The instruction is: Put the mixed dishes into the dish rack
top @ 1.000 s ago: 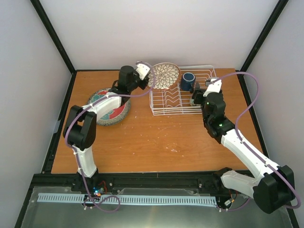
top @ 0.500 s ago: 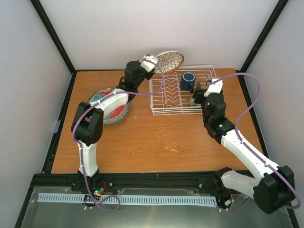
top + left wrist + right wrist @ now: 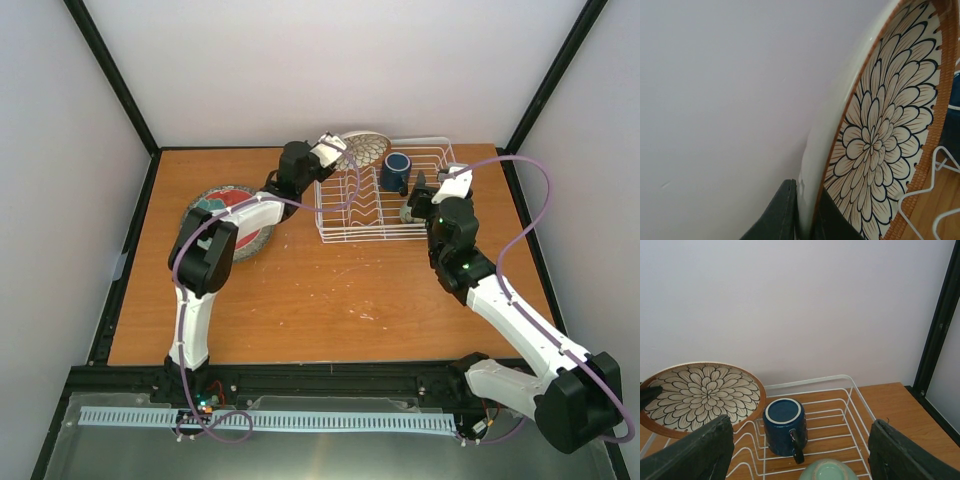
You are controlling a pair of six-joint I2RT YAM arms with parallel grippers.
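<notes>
My left gripper is shut on the rim of the petal-patterned plate and holds it tilted above the left part of the white wire dish rack. The plate fills the left wrist view and shows in the right wrist view. The dark blue mug stands upside down in the rack. The pale green bowl lies upside down in the rack under my right gripper, which is open and empty. The red-rimmed teal plate tops a stack on the table at the left, partly hidden by my left arm.
The rack stands at the back of the wooden table, close to the rear wall. Black frame posts rise at the back corners. Upright dividers fill the rack's left half.
My left gripper has carried the petal-patterned plate a little to the right above the rack and tilted it more steeply. The right arm has not moved.
</notes>
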